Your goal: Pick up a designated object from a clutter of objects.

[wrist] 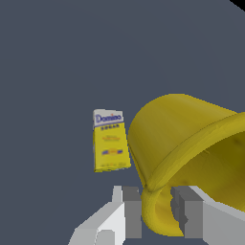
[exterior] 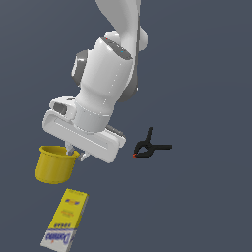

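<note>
Yellow cup [exterior: 54, 165] is the biggest loose thing here, hanging in the claw [exterior: 78, 153] at about 8 o'clock from the middle of the exterior view, its mouth up and slightly tilted. In the wrist view one finger [wrist: 128, 210] sits outside the cup's thick rim and the other inside, so the claw is clamped on the wall of the cup [wrist: 184, 143] rather than around its whole body. I judge the pick mostly done: the grasp is made, and the cup seems lifted off the dark surface [exterior: 206, 206] (no shadow shows to settle it), so what remains is carrying it clear without the rim slipping. Next in size, the yellow-and-white box [exterior: 65, 221] lies flat at 7 o'clock, below the cup and apart from it; its white end reads "Domino" [wrist: 108, 117] in blue, while the smaller lines on the yellow face are too blurred to read. Smallest, the black clamp [exterior: 149, 147] with its red tip lies at 3 o'clock from the claw, well apart from the cup, unmarked.
</note>
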You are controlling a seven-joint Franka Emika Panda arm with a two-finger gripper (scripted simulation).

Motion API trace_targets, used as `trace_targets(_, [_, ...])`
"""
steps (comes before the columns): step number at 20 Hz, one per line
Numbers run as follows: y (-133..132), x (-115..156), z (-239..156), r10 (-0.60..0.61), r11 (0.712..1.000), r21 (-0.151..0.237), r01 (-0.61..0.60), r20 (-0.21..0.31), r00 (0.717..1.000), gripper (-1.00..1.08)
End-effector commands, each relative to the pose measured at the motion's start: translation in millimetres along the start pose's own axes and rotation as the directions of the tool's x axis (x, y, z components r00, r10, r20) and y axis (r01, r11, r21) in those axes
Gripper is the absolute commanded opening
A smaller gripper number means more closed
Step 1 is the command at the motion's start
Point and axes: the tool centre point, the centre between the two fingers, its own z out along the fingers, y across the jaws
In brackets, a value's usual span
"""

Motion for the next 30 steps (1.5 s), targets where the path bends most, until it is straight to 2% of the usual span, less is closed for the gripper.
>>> trace_targets(1, [7, 8, -11, 0.030, 1.000, -0.006, -0.030, -0.048, 0.998, -1.00])
trace_targets(13, [32, 27, -51, 0.131, 0.990, -0.025, -0.139, -0.210, 0.969, -1.00])
trace_targets(30, [60, 38, -97, 0.225, 0.966, -0.032, -0.256, -0.382, 0.896, -1.00])
